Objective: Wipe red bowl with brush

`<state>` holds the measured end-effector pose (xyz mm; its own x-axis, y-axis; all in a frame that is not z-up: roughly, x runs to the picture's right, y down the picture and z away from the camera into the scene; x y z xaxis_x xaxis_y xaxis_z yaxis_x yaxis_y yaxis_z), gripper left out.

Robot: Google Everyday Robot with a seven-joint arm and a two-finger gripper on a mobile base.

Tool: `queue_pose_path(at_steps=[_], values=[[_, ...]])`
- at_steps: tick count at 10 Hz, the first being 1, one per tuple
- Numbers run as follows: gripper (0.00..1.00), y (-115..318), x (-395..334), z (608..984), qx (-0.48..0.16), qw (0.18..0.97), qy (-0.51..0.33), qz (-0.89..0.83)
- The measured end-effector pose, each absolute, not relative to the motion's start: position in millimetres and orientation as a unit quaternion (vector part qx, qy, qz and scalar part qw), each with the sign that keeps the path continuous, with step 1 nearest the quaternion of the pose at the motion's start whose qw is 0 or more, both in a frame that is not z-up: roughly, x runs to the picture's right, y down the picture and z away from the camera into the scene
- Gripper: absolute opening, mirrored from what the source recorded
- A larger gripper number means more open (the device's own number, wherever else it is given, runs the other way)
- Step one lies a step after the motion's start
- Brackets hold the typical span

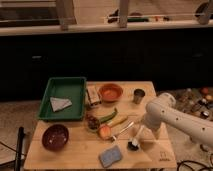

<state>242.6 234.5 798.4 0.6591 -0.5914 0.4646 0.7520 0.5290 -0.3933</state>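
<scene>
**A:** So, where is the gripper (142,125) and what is it doing?

**B:** It is low over the table (75,150), at about 4 o'clock from the table's middle, on the end of the white arm (172,117). It hangs right at the upper end of the brush (135,139). The fingers stand spread wide, not pinched onto the handle, so I judge this to be the approach to a pick-up and not a grip.

**A:** How does the brush lie?

**B:** Flat on the wood, dark head toward 6 o'clock, pale handle pointing up toward 1 o'clock. That puts the free handle end under the gripper, which is probably why the arm reaches in from the right.

**A:** And the red bowl?

**B:** The red bowl (110,92) sits at 12 o'clock, near the far edge and well apart from the brush. It looks empty (the inside is a plain orange-red). Nothing has wiped it yet, by my reading.

**A:** What about the other containers?

**B:** A green tray (50,112) at 10 o'clock holds a folded pale sheet (60,104). The maroon bowl (55,136) at 8 o'clock seems empty. A metal cup (139,95) stands at 2 o'clock, and I cannot tell what is in it.

**A:** Is anything in the way?

**B:** A silvery utensil (122,131) lies just beside the brush toward 10 o'clock, and a sponge (110,156) is near at 6 o'clock. A careless close could catch the utensil.
</scene>
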Motion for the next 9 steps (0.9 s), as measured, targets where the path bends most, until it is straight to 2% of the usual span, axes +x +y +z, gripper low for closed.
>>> queue_pose_path(at_steps=[5, 6, 8, 9], values=[[0.80, 232, 249, 823, -0.294, 0.864, -0.137, -0.385], [0.76, 232, 248, 829, -0.295, 0.864, -0.139, -0.384], [0.59, 236, 252, 833, -0.297, 0.864, -0.140, -0.381], [0.47, 236, 253, 835, -0.296, 0.865, -0.141, -0.379]])
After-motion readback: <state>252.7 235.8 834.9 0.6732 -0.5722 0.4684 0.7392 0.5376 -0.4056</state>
